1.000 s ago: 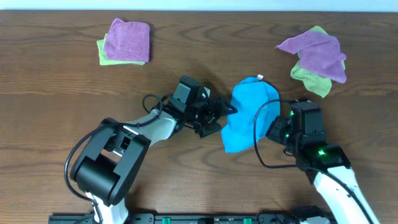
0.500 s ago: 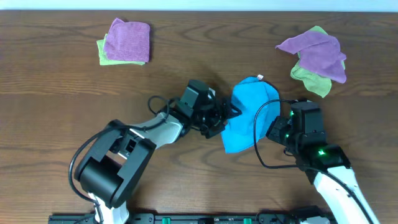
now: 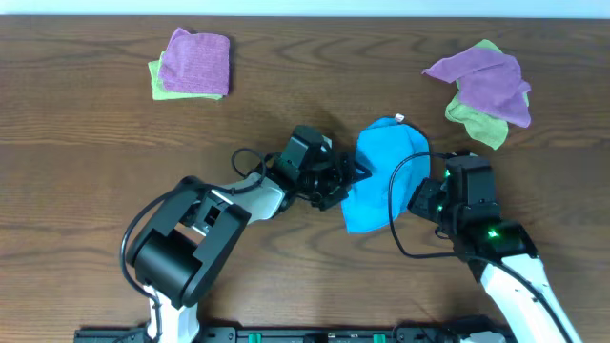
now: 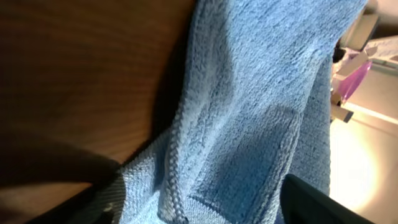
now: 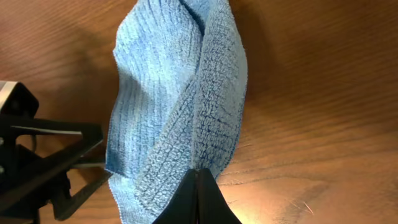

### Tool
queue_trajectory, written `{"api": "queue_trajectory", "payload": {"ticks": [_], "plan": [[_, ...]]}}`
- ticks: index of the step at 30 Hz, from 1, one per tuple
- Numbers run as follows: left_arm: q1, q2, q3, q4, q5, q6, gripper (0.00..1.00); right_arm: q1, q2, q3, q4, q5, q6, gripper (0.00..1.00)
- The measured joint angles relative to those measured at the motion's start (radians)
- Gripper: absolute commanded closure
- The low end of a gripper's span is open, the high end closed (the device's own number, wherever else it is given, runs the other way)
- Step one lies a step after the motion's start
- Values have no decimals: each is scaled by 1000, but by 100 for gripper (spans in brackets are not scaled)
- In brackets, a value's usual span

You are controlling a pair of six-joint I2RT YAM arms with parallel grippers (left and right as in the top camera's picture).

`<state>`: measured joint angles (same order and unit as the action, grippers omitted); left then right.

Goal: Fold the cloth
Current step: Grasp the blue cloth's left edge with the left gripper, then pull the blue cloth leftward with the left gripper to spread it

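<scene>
While the cloth lies as a long far-to-near strip left of the purple heap, right gripper pinches its heap-side edge and left gripper, jaws apart, straddles the opposite edge: fold probably goes along the strip.

The cloth is bright sky-blue microfibre with a fine ribbed weave. It lies on the wooden table, about mid-table between my two arms. It is not spread flat. It is gathered into a long rounded shape, and one side is turned over in a thick rolled fold along its length. A stitched hem edges it, and a small white tag sticks out at the far end. My right gripper pinches its right edge.
</scene>
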<state>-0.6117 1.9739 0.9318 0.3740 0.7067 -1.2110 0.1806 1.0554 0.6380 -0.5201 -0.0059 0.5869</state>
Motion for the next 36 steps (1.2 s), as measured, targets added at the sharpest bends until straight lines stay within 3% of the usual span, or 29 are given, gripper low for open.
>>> {"api": "queue_trajectory", "payload": {"ticks": [5,21,22,24,28,36], "plan": [[0,7,0,31,0,-8,37,0,0,0,-8,-2,-6,99],[-11,7,0,31,-18,8,43,0,0,0,-33,-2,-22,99],[-14,7,0,31,-21,10,47,0,0,0,-33,-2,-22,99],[-26,7,0,31,-34,16,66,0,0,0,-33,-2,-22,99],[-37,7,0,21,-47,31,94,0,0,0,-34,-2,-22,99],[0,8,0,70,-37,61,94,0,0,0,-39,-6,-37,99]]}}
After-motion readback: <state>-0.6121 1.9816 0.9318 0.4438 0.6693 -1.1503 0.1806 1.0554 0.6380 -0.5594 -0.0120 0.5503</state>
